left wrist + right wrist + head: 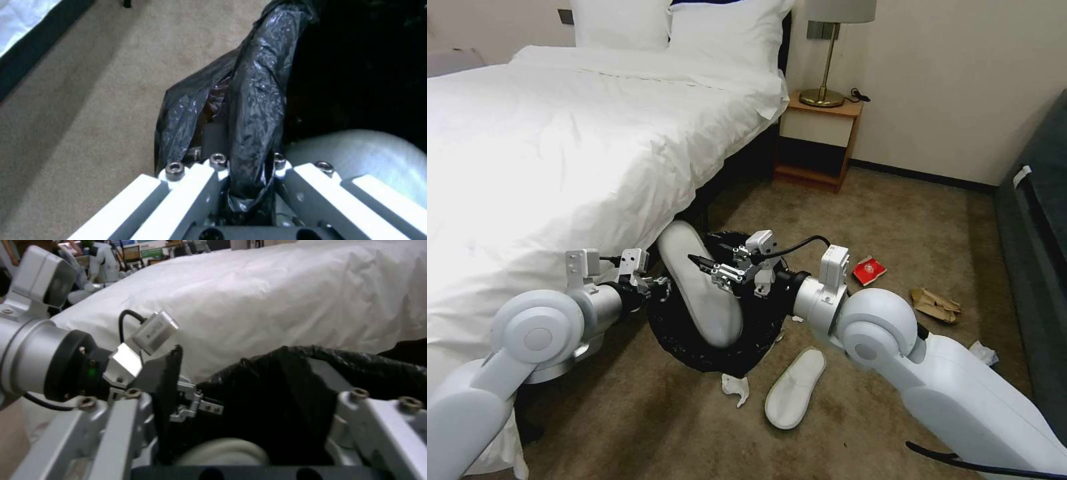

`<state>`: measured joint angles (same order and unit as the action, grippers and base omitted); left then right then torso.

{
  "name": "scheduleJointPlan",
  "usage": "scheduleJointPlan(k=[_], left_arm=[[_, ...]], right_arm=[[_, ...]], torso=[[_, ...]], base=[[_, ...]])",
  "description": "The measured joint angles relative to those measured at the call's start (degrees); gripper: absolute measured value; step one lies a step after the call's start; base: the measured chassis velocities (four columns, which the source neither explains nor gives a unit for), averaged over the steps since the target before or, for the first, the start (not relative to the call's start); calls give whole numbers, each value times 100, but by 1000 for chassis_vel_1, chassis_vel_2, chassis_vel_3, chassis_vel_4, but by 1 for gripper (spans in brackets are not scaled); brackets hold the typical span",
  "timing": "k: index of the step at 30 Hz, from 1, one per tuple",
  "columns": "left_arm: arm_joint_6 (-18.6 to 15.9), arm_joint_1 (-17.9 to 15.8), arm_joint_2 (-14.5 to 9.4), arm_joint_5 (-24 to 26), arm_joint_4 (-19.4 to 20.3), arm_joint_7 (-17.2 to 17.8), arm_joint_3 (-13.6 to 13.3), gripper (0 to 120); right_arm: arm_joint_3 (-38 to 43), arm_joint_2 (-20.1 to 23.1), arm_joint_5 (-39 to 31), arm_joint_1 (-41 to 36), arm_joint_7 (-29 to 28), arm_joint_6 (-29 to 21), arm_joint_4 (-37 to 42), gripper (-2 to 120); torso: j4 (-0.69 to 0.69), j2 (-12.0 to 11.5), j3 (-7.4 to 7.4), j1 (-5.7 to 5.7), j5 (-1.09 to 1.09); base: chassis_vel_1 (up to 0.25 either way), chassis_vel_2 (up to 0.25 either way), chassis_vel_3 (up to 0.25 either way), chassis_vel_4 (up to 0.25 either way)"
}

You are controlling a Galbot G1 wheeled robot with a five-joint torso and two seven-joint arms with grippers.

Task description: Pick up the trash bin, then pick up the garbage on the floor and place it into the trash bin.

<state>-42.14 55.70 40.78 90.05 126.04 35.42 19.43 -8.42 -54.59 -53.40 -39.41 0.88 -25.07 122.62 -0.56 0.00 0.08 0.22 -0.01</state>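
Pinching only the bag at the bin's (694, 347) rim, your left gripper (249, 186) could let it slip off; right gripper (724, 270) hangs open over the slipper (700, 293) in the bin.

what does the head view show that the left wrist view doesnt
Head view alone: the second slipper on the carpet, a tissue, the red packet, the brown paper bag, the bed and the right gripper over the bin. Left wrist view alone: the left gripper's jaws clamped on the bag at the rim. Both share: the trash bin, the slipper inside it and the carpet.
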Motion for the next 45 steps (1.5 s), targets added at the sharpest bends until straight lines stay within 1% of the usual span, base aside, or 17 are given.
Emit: scheduleJointPlan(k=[2,3,6,11,15,19,20,24,27,29,30,31,33,35,36,41,45], left_arm=[[0,32,-26,-3,-1,-68,44,1],[0,32,-26,-3,-1,-68,44,1],[0,129,-38,-43,-2,-160,138,1],[0,289,-60,-114,2,-262,295,1],[0,454,-73,-237,1,-368,439,1],[0,767,-71,-415,18,-441,739,1],[-1,905,-85,-474,59,-475,889,1],[-1,1076,-106,-543,105,-517,1109,1],[-1,1158,-113,-571,150,-524,1249,1],[-1,1161,-113,-571,153,-524,1256,1],[-1,1163,-111,-571,174,-524,1274,1],[-1,1163,-111,-571,174,-524,1274,1],[-1,1152,-104,-571,191,-523,1281,1],[-1,1137,-100,-570,203,-517,1283,1],[-1,1124,-94,-565,223,-504,1283,1],[-1,1085,-127,-512,251,-497,1283,1],[-1,1018,-190,-400,337,-493,1295,1]], right_arm=[[33,-52,19,-23,2,9,-44,68],[33,-52,19,-23,2,9,-44,68],[144,-57,35,-88,4,24,-58,85],[361,-54,-40,-78,-37,33,51,98],[643,-94,-235,30,-193,25,166,100],[1217,-86,-665,318,-450,-61,326,100],[1484,-31,-829,403,-521,-136,356,100],[2073,153,-1159,386,-734,-284,365,100],[2900,469,-1263,-178,-908,-459,264,100],[2986,499,-1264,-282,-910,-479,255,100],[3288,608,-1224,-769,-914,-545,213,100],[3288,608,-1224,-769,-914,-545,213,100],[3614,721,-1133,-1540,-919,-572,147,100],[3688,725,-1044,-1875,-967,-572,67,100],[3731,659,-972,-2198,-1039,-561,-87,100],[3713,446,-837,-2582,-1168,-552,-429,100],[3540,149,-413,-2898,-1097,-538,-992,100]], torso=[[0,0,0,0,0],[0,0,0,0,0],[0,0,0,0,0],[0,0,0,0,1],[0,0,0,0,0],[1,0,0,0,0],[2,0,0,0,0],[3,0,0,0,0],[0,0,0,0,2],[0,0,0,0,2],[0,0,0,0,2],[0,0,0,0,2],[-2,0,-1,-1,2],[-2,0,0,0,1],[-2,0,0,0,2],[0,0,0,0,2],[-1,0,0,0,1]], base=[[0,0,0,0],[0,0,0,0],[0,0,0,0],[0,0,0,0],[0,0,0,0],[0,0,0,0],[0,0,0,0],[0,0,0,0],[0,0,0,0],[0,0,0,0],[0,0,0,0],[0,0,0,0],[0,0,0,0],[0,0,0,0],[0,0,0,0],[0,0,0,0],[0,0,0,0]])
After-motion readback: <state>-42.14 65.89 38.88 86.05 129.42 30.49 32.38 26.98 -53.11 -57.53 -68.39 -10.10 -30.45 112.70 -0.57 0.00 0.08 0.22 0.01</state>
